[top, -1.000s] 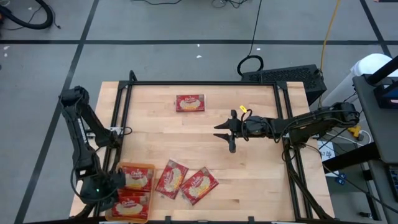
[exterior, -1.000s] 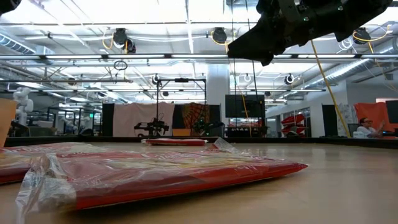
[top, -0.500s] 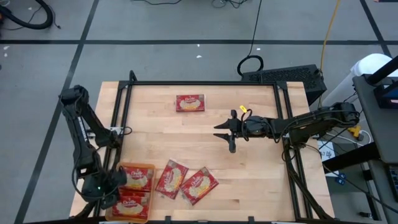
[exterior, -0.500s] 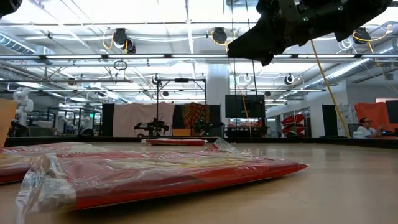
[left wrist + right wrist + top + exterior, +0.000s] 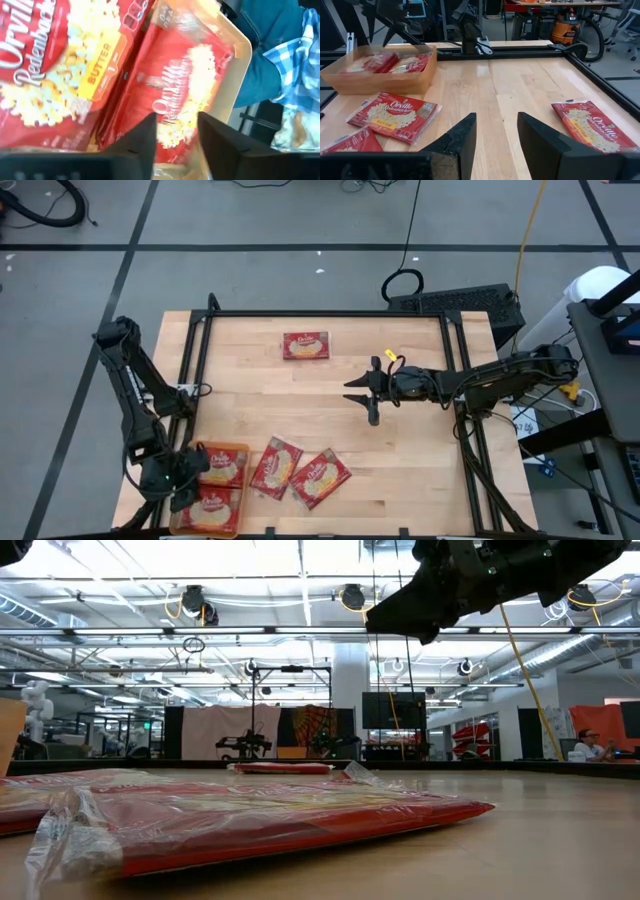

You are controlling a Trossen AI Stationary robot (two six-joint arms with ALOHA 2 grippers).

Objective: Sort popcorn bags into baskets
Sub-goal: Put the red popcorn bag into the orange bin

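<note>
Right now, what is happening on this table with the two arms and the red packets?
The robot is sorting popcorn bags into an orange basket at the table's near-left corner. The left gripper hovers over the basket, jaws open, above the two bags already inside. Two more bags lie on the wood beside the basket, and one lies apart at the far edge. The right gripper waits over the middle of the table, jaws open and empty.
</note>
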